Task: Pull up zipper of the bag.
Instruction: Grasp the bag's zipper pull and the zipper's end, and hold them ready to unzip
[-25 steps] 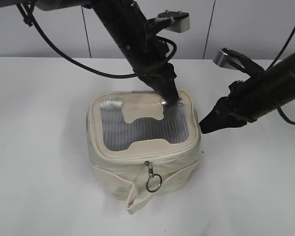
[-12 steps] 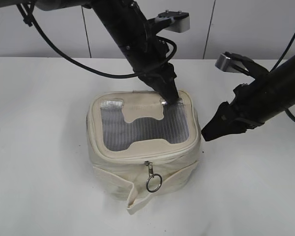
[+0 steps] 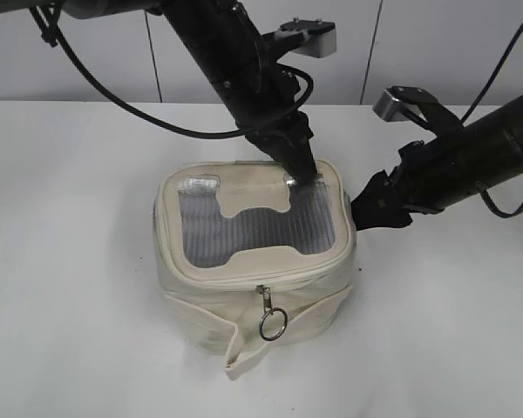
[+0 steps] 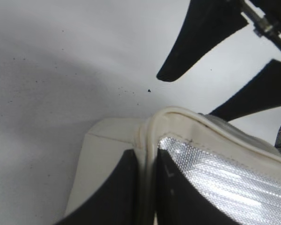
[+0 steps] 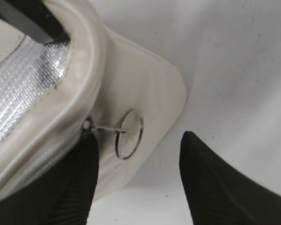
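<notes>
The cream bag (image 3: 200,300) stands mid-table, its lid's grey mesh window (image 3: 244,228) facing up. Its zipper (image 3: 235,279) runs along the lid rim; one silver slider (image 3: 262,291) with a ring pull (image 3: 273,326) hangs at the front. My left gripper (image 3: 303,178) is shut on the lid rim at the back right corner; in the left wrist view the cream piping (image 4: 152,126) sits pinched in that gripper (image 4: 146,152). My right gripper (image 3: 359,212) stands open at the bag's right side. A second ring pull (image 5: 129,134) lies just ahead of the open right gripper (image 5: 139,140), with nothing held.
The white table (image 3: 78,261) surrounds the bag. A loose cream strap (image 3: 237,348) droops off the bag's front toward the near edge. A white wall (image 3: 436,43) rises behind the table. Both dark arms crowd the space above and to the right of the bag.
My right gripper has gone from shut to open and moved left, closer to the bag's right side. The left gripper and the bag have not moved.
</notes>
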`<action>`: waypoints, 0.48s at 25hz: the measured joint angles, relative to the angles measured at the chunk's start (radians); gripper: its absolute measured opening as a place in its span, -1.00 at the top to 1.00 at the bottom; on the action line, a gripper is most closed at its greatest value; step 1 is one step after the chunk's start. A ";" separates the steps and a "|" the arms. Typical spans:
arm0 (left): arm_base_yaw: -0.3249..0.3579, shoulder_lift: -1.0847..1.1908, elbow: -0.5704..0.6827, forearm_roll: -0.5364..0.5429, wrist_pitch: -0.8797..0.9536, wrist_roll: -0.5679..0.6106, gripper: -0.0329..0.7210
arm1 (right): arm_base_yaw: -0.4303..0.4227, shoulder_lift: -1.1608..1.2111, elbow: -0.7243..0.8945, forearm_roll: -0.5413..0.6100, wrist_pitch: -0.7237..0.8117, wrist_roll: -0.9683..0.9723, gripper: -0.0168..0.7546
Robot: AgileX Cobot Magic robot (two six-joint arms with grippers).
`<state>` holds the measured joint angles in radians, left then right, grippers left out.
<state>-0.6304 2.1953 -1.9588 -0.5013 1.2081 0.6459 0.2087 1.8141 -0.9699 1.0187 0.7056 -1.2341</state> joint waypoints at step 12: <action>0.000 -0.001 0.000 0.002 0.000 0.000 0.71 | 0.000 0.088 -0.023 0.161 0.034 -0.167 0.85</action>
<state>-0.6304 2.1944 -1.9588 -0.4995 1.2081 0.6459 0.2087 1.9021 -0.9928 1.1801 0.7397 -1.4013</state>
